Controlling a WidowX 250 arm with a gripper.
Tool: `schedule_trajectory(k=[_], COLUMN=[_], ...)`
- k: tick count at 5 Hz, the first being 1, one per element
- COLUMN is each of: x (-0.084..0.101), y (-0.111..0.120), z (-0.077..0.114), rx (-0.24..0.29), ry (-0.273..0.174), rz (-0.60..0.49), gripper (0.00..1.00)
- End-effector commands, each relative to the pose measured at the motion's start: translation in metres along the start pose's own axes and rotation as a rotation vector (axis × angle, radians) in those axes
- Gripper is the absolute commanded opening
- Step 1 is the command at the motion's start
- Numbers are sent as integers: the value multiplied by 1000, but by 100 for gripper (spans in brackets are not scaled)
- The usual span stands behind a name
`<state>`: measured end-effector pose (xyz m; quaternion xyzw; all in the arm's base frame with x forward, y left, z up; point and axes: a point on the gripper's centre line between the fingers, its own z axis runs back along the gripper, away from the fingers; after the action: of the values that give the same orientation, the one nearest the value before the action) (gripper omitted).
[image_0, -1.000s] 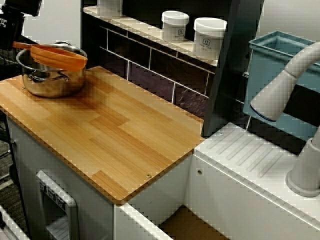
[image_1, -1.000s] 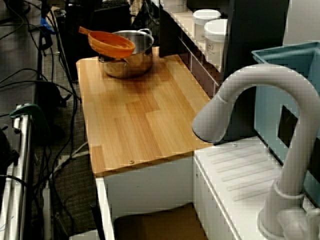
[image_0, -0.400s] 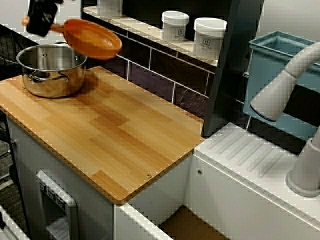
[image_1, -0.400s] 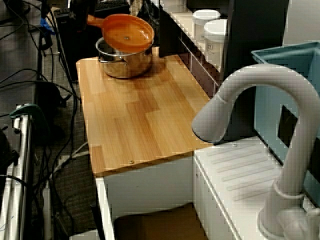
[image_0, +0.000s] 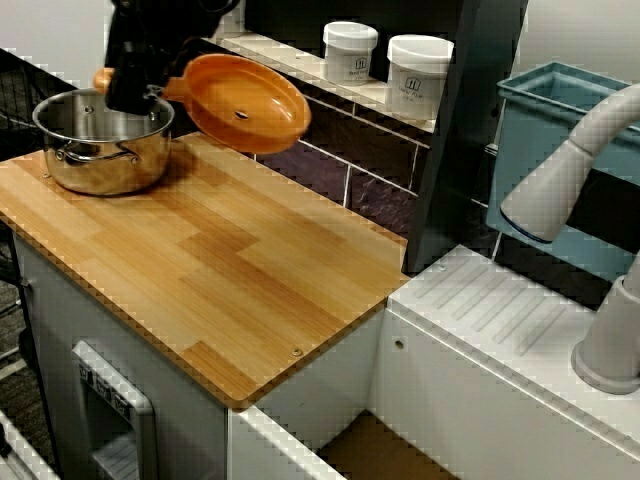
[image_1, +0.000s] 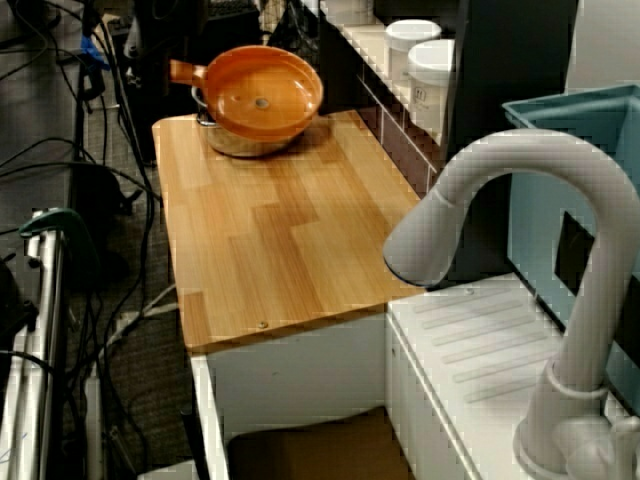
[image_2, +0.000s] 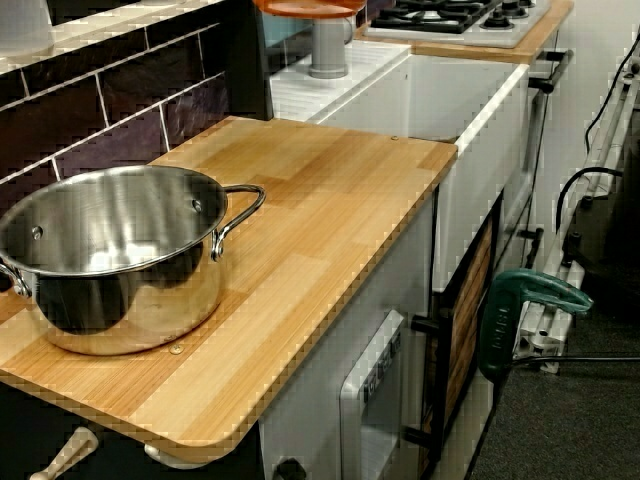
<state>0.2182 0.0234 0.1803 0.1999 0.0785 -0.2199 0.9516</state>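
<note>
Front view: your gripper (image_0: 130, 90) is clamping the orange pan (image_0: 245, 103) by its handle; its dish is extending toward 3 o'clock.

White jars (image_0: 420, 75) on the ledge (image_0: 290, 62) (lids on), grey faucet (image_0: 560, 185) beside blue bin (image_0: 535, 130)

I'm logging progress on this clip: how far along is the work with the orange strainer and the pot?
Done: the orange strainer is off the steel pot, which looks empty in the low view beside it. In hand: the gripper holds the strainer by its handle, tilted, in the air over the wooden counter next to the pot. Left: the strainer rests on nothing yet, so setting it down probably remains.
</note>
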Motion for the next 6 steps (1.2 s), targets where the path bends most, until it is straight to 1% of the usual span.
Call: schedule_trajectory(k=[1,2,3,4,5,6], x=[-8,-11,-14,-18,-19,-24], y=[-2,-4,-3,1,2,12], z=[4,1,-4,-8,-12,-8], rx=[119,180,210,223,255,215], ry=[-87,-119,-161,-193,-236,-301], rz=[74,125,148,185,216,240], gripper=[0,0,0,0,0,0])
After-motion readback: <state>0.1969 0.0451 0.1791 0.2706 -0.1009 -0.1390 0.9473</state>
